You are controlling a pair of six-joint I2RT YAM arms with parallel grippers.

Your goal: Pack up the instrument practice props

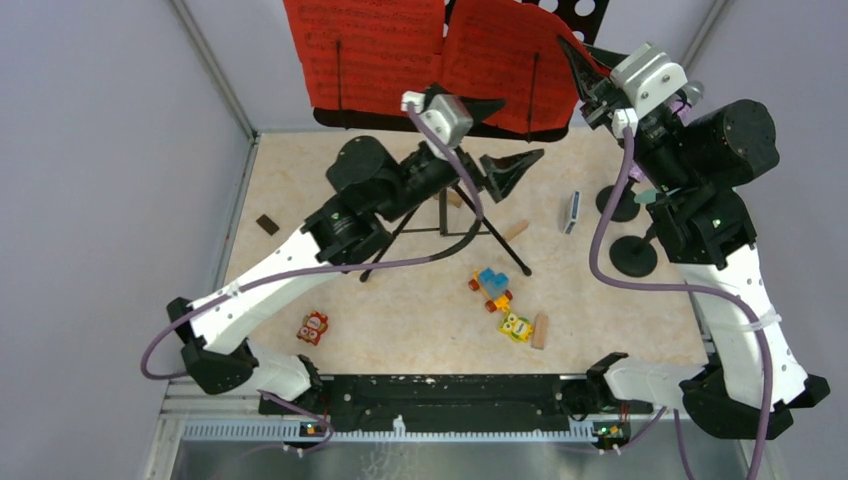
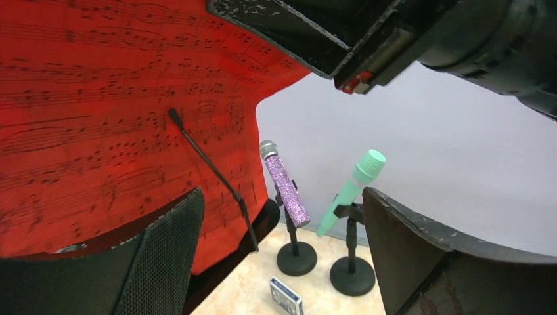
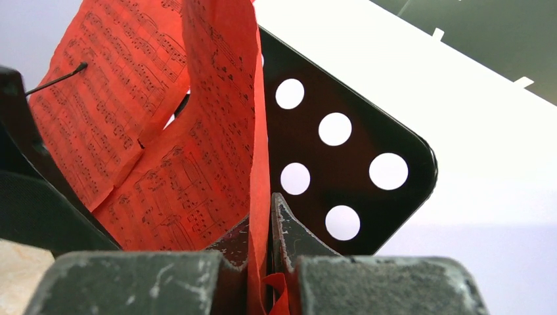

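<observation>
Two red sheet-music pages [image 1: 370,55] hang on the black perforated music rack [image 3: 341,174], whose tripod legs [image 1: 445,215] stand mid-table. My right gripper [image 3: 266,203] is shut on the right edge of the right-hand page [image 3: 197,131], pinching the paper in front of the rack. My left gripper [image 1: 500,135] hovers open just below the pages, holding nothing. Past its fingers, the glittery purple microphone [image 2: 286,190] and the mint-green microphone [image 2: 348,190] lean in two black round-based holders [image 2: 296,258] [image 2: 352,275].
A small blue card box [image 2: 286,296] stands upright near the holders. Colourful toy figures [image 1: 313,327] [image 1: 492,287] [image 1: 516,326] and wooden blocks [image 1: 541,330] [image 1: 515,230] lie on the front half of the table. A dark block [image 1: 267,224] is at the left.
</observation>
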